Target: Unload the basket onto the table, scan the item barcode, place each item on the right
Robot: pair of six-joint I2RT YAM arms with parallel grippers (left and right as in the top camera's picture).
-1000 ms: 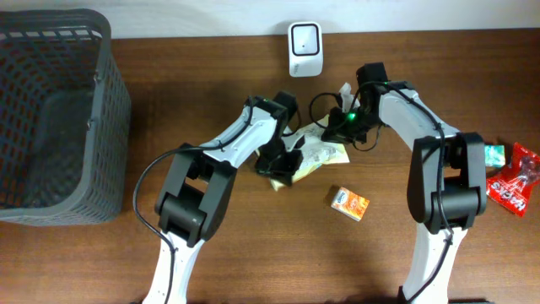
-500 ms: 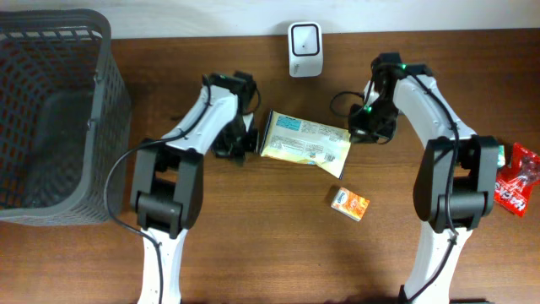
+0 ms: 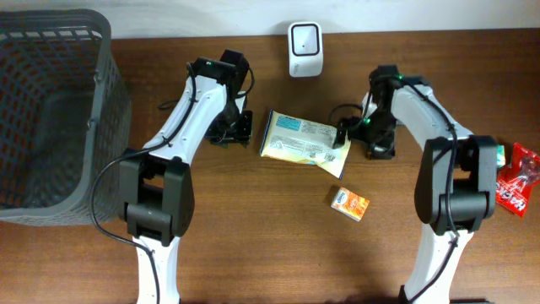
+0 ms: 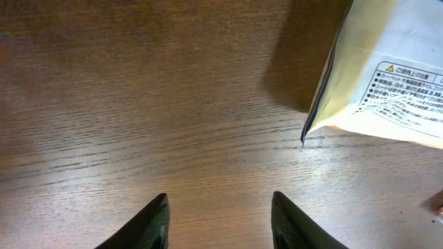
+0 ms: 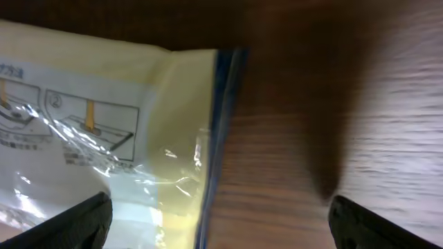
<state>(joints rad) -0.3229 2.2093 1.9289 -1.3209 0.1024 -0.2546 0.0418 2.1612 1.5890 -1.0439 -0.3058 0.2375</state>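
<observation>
On the counter (image 3: 253, 245), we find the left fingers (image 3: 232, 133) parted and empty, just left of the pouch (image 3: 304, 142). The pouch lies flat near the scanner (image 3: 304, 49). The right fingers (image 3: 348, 135) stand wide apart at the pouch's right edge, gripping nothing.

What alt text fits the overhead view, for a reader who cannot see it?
A yellow packet lies flat on a brown wooden table between two robot arms, whose open jaws sit near its two ends. A white scanner stands beyond it; a grey basket is at the far left, a small orange box and red packets to the right.
</observation>
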